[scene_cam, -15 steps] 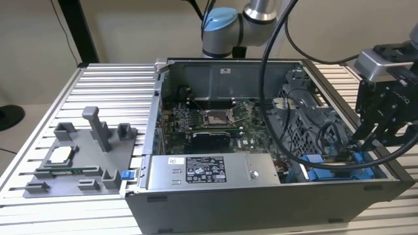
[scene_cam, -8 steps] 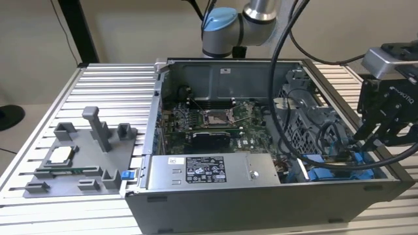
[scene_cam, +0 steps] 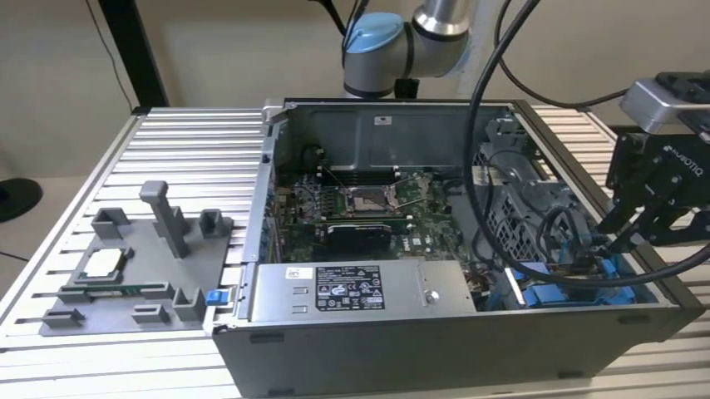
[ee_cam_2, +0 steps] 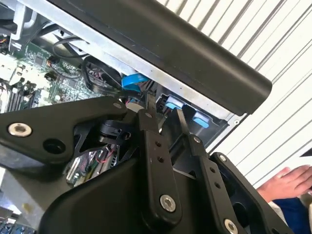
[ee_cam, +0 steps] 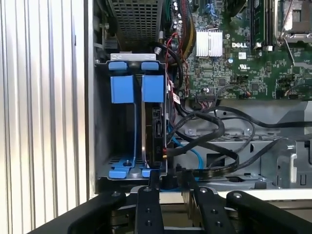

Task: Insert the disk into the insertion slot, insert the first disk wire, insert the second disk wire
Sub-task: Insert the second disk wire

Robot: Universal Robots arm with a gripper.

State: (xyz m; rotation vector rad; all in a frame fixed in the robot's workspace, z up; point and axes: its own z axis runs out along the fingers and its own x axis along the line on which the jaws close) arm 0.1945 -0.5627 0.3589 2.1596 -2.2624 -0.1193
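ONE ARM, ONE OPEN CASE: A single robot arm (scene_cam: 427, 33) bends over one computer case (scene_cam: 444, 349) standing on the slatted worktop (scene_cam: 178, 141). Its one hand (scene_cam: 613, 241) points down into the case's corner at the exterior view's right. The hand is wide open and holds nothing. The one disk (ee_cam: 155, 134) stands upright in its blue carrier in the drive bay (ee_cam: 100, 122), on the motherboard (ee_cam: 234, 68) side. A second blue carrier (ee_cam: 122, 90) stands just beside it against the case wall. One grey fixture (scene_cam: 133, 266) lies near the worktop's edge at the exterior view's left.
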